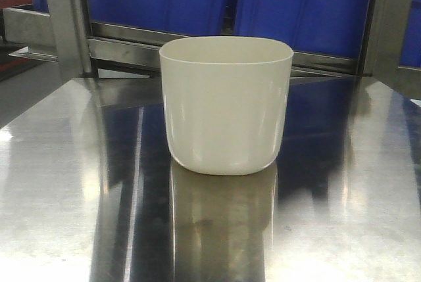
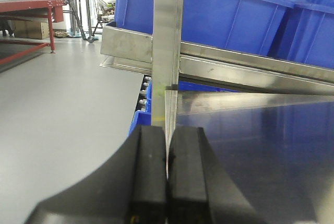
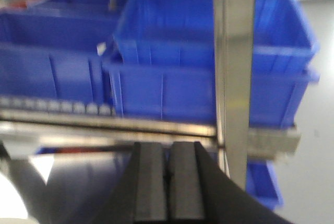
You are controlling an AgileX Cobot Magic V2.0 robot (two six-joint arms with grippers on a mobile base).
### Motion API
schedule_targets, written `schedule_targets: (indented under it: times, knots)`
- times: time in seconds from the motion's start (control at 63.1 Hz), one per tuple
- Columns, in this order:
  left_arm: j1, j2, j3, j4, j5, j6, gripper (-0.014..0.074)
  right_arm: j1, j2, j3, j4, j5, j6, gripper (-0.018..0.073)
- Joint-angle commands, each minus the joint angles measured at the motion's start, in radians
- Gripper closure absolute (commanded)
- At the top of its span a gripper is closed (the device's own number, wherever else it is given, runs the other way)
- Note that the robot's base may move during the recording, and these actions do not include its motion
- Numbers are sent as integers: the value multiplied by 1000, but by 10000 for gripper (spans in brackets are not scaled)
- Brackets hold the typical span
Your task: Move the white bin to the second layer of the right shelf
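My left end effector [image 2: 167, 179] was clenched on nothing, its pads pressed together, hovering at the counter's [image 2: 261, 151] left edge. A steel post [image 2: 168, 46] rose straight ahead of it, with blue crates [image 2: 219, 18] on the shelf beyond. My right end effector [image 3: 168, 182] was likewise clenched and empty, facing another post [image 3: 235, 67] just to its right and more crates. The bin [image 1: 225, 104] stood upright on the counter in the front view, apart from both end effectors; a white blur at the right wrist view's lower left corner may have been it.
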Motion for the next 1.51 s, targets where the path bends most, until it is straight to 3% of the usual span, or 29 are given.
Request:
schedule_targets:
  times: [0.0, 0.19, 0.269, 0.333, 0.444, 0.539, 1.062, 1.489]
  knots:
    - [-6, -3, 37, -9, -86, -10, 512, -5, 31, -41, -7, 58, -6, 507]
    - [-6, -3, 37, -9, -86, -10, 512, -5, 136, -41, -7, 311, -6, 506]
    - [-6, -3, 37, -9, -86, -10, 512, -3, 176, -41, -7, 366, -6, 460]
    - [-6, -3, 37, -9, -86, -10, 512, 7, 201, -42, -8, 394, -6, 370]
    - [-6, -3, 37, -9, -86, -10, 512, 38, 229, -57, -8, 431, -6, 109]
    - [-6, -3, 37, -9, -86, -10, 512, 68, 250, -84, -8, 458, -6, -5]
    - [-6, -3, 37, -9, -86, -10, 512, 313, 561, -470, -8, 641, -6, 22]
    - [-6, -3, 37, -9, -86, -10, 512, 416, 897, -803, -8, 823, -6, 22]
